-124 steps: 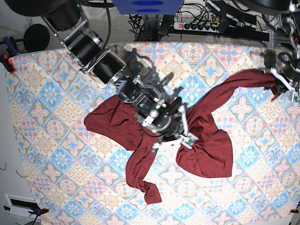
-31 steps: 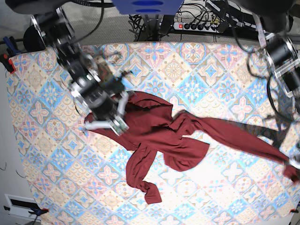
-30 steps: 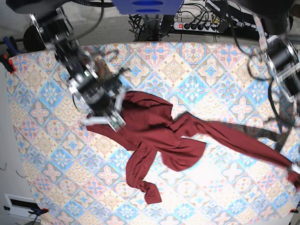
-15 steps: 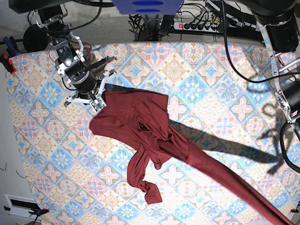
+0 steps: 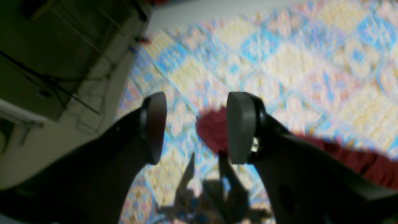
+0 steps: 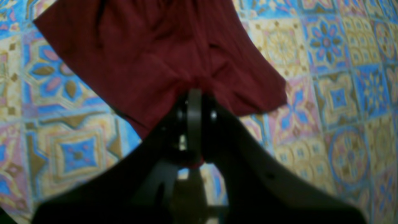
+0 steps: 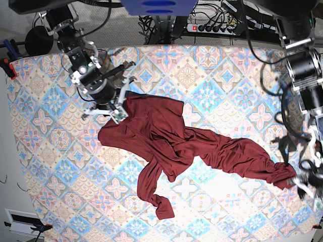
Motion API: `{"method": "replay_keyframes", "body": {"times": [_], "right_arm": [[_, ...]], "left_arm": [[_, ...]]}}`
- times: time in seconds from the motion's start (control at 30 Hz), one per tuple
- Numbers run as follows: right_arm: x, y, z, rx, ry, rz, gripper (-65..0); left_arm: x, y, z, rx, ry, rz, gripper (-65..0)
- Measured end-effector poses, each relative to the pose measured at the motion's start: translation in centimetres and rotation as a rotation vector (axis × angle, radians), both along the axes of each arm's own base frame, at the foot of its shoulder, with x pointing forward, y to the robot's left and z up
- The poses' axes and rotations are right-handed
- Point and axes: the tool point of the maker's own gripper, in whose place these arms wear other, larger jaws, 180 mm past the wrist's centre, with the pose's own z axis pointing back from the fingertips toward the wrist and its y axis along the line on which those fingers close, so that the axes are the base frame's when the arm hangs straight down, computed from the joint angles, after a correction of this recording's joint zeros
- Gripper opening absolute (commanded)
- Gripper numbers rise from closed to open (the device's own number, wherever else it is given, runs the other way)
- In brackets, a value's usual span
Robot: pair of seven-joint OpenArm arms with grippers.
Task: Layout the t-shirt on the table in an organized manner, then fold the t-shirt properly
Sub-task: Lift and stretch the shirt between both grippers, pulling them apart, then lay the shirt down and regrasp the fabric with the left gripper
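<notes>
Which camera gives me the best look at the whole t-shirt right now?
Base view: the whole t-shirt lies crumpled across the table. The right wrist view shows only the edge its hand pinches; the left wrist view shows a blurred tip.

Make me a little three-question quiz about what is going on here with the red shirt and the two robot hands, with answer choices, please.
1. Where does the t-shirt lie?
A. Rumpled across the middle of the table
B. Folded at a table corner
C. On the floor

2. What colour is the t-shirt?
A. Navy blue
B. Dark maroon
C. White

3. How do the two hands stand?
A. Both are open
B. Right hand pinches the cloth, left hand is open
C. Left hand pinches the cloth, right hand is open

Answers:
1 A: the base view shows it crumpled over the patterned table.
2 B: every view shows plain dark red cloth.
3 B: the right hand is clamped on fabric, while the left hand shows a clear gap with the cloth lying below it.
</notes>
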Motion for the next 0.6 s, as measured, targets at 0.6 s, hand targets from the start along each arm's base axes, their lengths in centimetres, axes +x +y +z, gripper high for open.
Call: {"method": "replay_keyframes", "body": {"times": [0.6], "right_arm": [[-1.8, 10.7, 1.9, 0.147, -0.015, 0.217, -64.6]], "left_arm": [[-9.2, -22.2, -17.0, -0.446, 0.329, -0.280, -47.8]]}}
